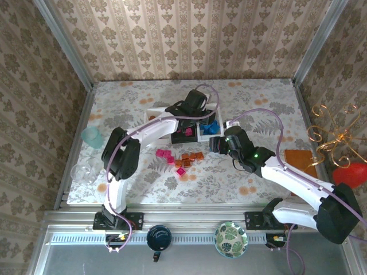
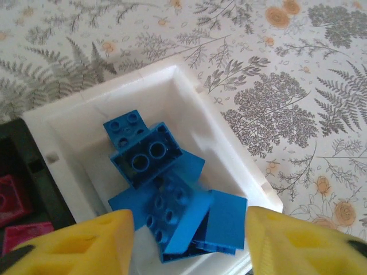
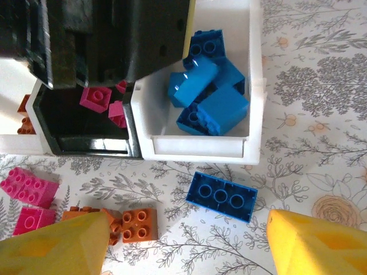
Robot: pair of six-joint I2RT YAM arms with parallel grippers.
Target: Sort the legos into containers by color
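My left gripper [image 2: 189, 243] hangs open over the right white tray [image 2: 229, 154], which holds several blue bricks [image 2: 166, 189]; nothing is between its yellow fingers. In the top view the left gripper [image 1: 202, 119] is above the row of trays. My right gripper [image 3: 189, 246] is open just in front of that white tray [image 3: 252, 86], well above the table. A long blue brick [image 3: 221, 196] lies upside down on the table below its fingers, untouched. The black tray [image 3: 86, 134] holds magenta bricks [image 3: 94, 97]. Orange bricks [image 3: 139, 223] and magenta bricks [image 3: 28, 186] lie loose on the table.
The left white tray [image 1: 153, 117] holds orange pieces. Loose magenta [image 1: 166, 156] and orange [image 1: 192, 158] bricks lie mid-table. A teal cup [image 1: 93, 136] and clear glass [image 1: 85, 171] stand at the left edge. A dark cup [image 1: 159, 237] and green bowl [image 1: 231, 239] sit by the arm bases.
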